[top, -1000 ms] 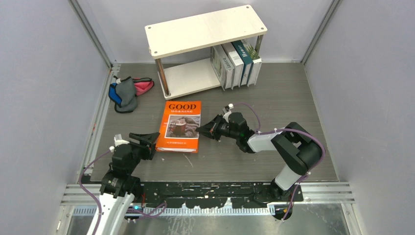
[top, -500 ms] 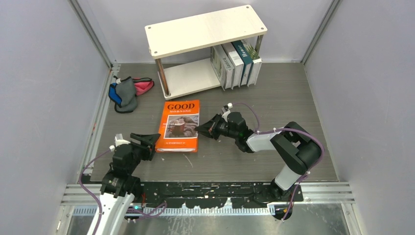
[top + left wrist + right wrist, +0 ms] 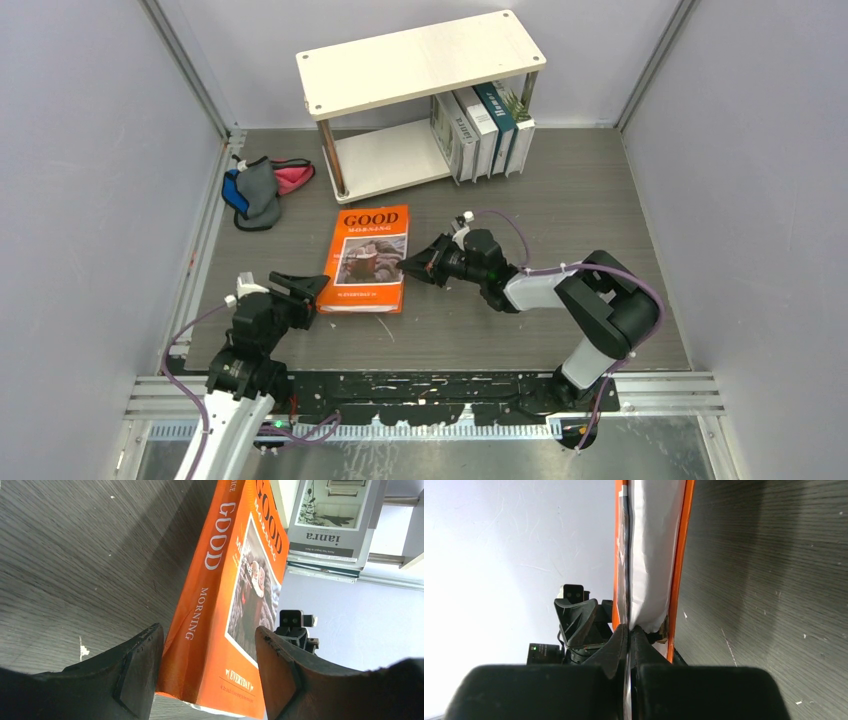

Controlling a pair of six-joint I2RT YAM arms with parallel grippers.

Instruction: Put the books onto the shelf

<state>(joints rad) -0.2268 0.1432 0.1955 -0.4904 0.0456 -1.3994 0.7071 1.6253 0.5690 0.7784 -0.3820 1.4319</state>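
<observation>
Standing on shelf [image 3: 420, 60] lower tier, four books [image 3: 483, 128], left pincer [image 3: 207, 642] wide astride orange book [image 3: 368, 258], right pincer [image 3: 629, 628] closed

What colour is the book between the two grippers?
The book is orange with white lettering, clearest from the top camera.

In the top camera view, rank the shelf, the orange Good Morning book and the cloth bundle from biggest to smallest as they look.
Largest to smallest:
1. shelf
2. orange Good Morning book
3. cloth bundle
</observation>
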